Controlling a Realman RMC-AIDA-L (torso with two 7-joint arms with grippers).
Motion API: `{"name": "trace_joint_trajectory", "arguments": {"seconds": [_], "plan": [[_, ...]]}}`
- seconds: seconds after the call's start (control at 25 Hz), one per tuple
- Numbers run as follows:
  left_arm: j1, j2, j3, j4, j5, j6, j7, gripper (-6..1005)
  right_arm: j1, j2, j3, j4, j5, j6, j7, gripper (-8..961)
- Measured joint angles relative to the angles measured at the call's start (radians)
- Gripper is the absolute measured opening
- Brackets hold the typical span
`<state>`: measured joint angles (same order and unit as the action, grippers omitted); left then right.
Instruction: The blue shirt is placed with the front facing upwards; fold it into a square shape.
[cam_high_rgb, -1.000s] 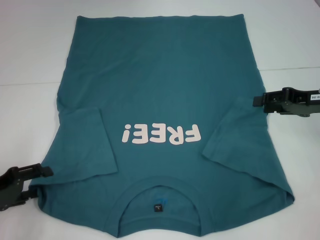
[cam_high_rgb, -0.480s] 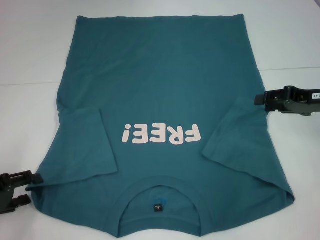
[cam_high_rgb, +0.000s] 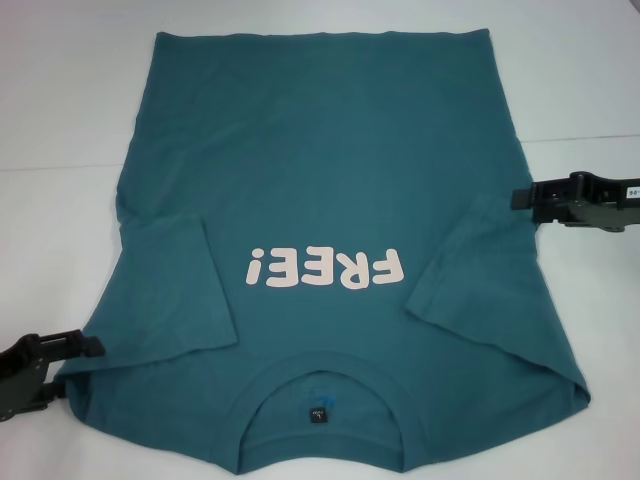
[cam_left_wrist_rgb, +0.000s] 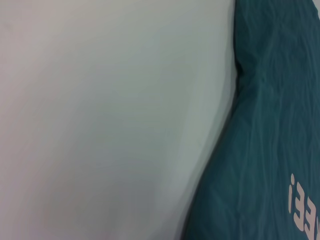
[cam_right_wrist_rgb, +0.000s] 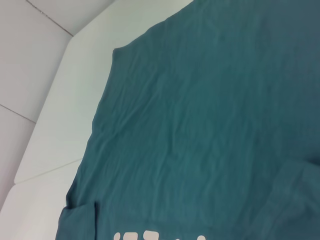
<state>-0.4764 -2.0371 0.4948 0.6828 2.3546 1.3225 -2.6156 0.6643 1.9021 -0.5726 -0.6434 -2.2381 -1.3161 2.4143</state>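
Observation:
The blue shirt (cam_high_rgb: 320, 170) lies flat on the white table, front up. Its pale "FREE!" lettering (cam_high_rgb: 325, 268) and collar (cam_high_rgb: 322, 368) are on the side near me, and both sleeves lie folded in over the body. My left gripper (cam_high_rgb: 78, 368) sits low at the shirt's near left shoulder corner, fingers apart beside the cloth edge. My right gripper (cam_high_rgb: 518, 200) hovers at the shirt's right edge, level with the folded right sleeve (cam_high_rgb: 470, 280). The left wrist view shows the shirt's edge (cam_left_wrist_rgb: 270, 150). The right wrist view shows its body (cam_right_wrist_rgb: 210, 115).
The white table (cam_high_rgb: 60, 100) surrounds the shirt on the left and right. A seam line in the table runs across behind the shirt's middle (cam_high_rgb: 60, 167). The table's far corner and a tiled floor (cam_right_wrist_rgb: 30, 45) show in the right wrist view.
The left gripper dropped back toward the near left corner half a second ago, then returned to the shirt's shoulder corner. The right gripper drifted slightly right. The shirt has not moved.

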Motion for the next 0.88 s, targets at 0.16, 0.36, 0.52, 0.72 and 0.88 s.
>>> {"name": "trace_joint_trajectory", "arguments": {"seconds": [0.16,0.36,0.52,0.72,0.88], "plan": [[-0.002,-0.005,0.003,0.004,-0.002,-0.003,0.008,726,-0.003,-0.001,0.002,-0.001,0.000,0.000,0.000,506],[-0.001,-0.004,0.000,0.007,-0.006,0.006,0.012,589,-0.008,-0.003,0.003,0.001,0.000,0.000,0.000,506],[-0.002,-0.003,-0.004,0.009,-0.008,0.013,0.012,405,-0.008,-0.003,0.003,0.002,0.000,0.000,0.000,506],[-0.004,-0.001,-0.005,0.010,-0.012,0.030,0.024,282,-0.008,-0.004,0.004,0.002,0.000,0.000,0.000,506],[-0.005,0.005,-0.034,0.006,-0.075,0.101,0.092,176,-0.008,-0.009,0.004,0.003,0.000,-0.012,-0.003,506]]}}
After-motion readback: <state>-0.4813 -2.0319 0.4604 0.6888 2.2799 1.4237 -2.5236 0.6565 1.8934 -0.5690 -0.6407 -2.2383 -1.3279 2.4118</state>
